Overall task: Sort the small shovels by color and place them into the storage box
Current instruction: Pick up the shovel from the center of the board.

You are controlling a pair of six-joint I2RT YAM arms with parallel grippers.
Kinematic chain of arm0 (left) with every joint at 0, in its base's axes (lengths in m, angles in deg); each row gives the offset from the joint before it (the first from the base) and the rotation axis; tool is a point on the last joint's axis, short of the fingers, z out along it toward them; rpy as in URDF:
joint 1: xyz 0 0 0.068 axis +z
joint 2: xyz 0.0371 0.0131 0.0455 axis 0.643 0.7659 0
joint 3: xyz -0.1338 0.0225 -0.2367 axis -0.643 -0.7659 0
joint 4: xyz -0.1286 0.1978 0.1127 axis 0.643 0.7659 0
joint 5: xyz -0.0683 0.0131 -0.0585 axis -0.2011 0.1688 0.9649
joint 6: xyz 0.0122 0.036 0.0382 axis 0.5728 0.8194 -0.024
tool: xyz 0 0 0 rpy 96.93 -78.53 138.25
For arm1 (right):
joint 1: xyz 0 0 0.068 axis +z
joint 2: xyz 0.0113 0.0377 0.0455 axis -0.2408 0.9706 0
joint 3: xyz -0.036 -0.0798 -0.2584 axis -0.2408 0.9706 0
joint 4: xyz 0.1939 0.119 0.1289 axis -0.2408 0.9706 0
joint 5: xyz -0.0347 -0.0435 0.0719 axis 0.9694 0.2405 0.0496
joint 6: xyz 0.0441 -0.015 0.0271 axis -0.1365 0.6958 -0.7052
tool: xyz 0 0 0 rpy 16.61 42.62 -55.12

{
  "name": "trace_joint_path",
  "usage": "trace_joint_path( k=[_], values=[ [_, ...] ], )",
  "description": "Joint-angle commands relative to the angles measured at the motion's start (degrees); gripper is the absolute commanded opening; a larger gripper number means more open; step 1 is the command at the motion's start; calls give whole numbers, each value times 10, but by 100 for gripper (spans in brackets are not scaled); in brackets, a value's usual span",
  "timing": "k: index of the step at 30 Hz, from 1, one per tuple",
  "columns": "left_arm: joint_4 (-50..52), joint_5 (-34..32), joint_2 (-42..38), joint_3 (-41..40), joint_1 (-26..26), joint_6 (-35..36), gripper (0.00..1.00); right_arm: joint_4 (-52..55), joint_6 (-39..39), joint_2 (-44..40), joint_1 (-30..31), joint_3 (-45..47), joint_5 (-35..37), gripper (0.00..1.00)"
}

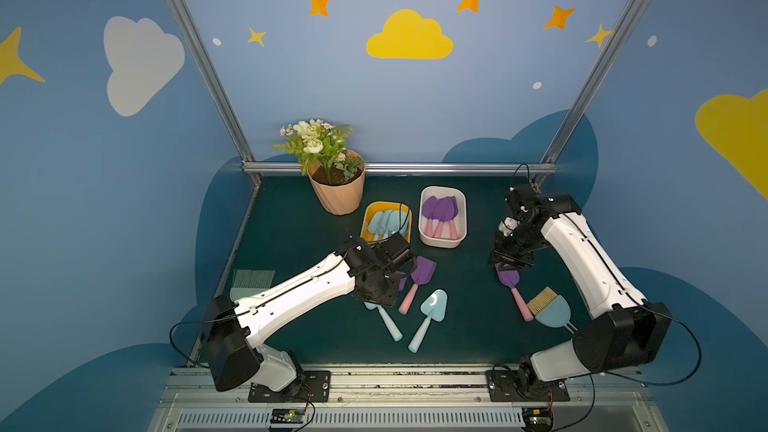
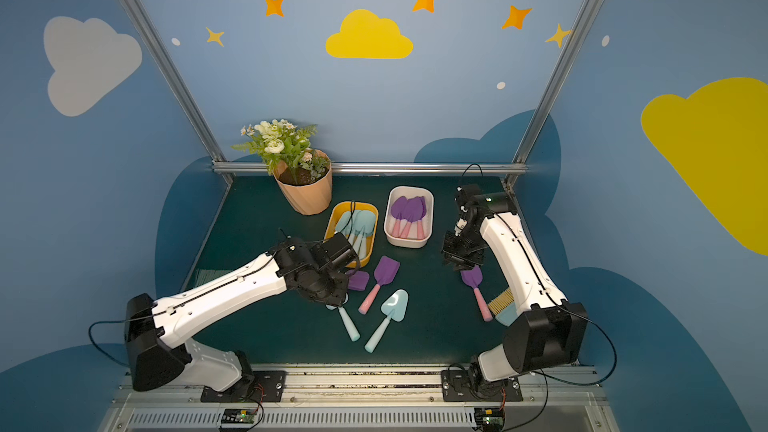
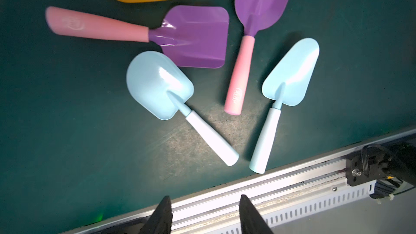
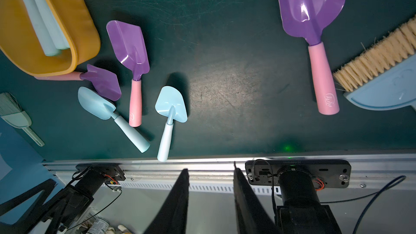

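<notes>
Both top views: dark green worktop (image 1: 291,243) with flower pot (image 1: 338,197) at the back. Beside the pot, yellow box (image 1: 364,222) stocked with light blue shovels (image 1: 384,220). Just beside that, white box (image 1: 440,241) stocked with purple shovels (image 1: 441,209), pink handles toward the front. Loose in front of the yellow box: long-bladed purple shovel (image 1: 422,272), pointed blue shovel (image 1: 434,305), round-bladed blue shovel (image 1: 390,322) with blade hidden under the left arm, and square-bladed purple shovel (image 2: 358,280) half covered by the same arm. Well apart, below the right arm: lone purple shovel (image 1: 509,278), handle just beside blue brush (image 1: 552,311) with tan bristles. Mint brush (image 1: 253,280) at the left edge, partly behind the left arm. Left wrist view: left gripper (image 3: 204,199) with fingers apart, nothing between them, clear of the four loose shovels. Round blue blade (image 3: 157,84) meeting a corner of the square purple blade (image 3: 193,37); that shovel's pink handle lying close by the yellow box. Right wrist view: right gripper (image 4: 210,167) with a gap between the fingers, empty, above the worktop. Lone purple shovel (image 4: 310,7) flat, hollow side up, brush bristles (image 4: 378,55) just beside its handle; contact not discernible.
</notes>
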Motion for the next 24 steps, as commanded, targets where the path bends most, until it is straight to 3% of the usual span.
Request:
trace_joint_path(
  k=[1, 11, 24],
  values=[
    [-16, 22, 38, 22, -27, 0, 39, -4, 11, -24, -13, 14, -3, 35],
    [-24, 50, 181, 116, -106, 35, 37, -4, 28, -55, -41, 57, -11, 35],
    [-27, 75, 258, 116, -122, 67, 39, 1, 48, -82, -67, 78, -16, 35]
  ],
)
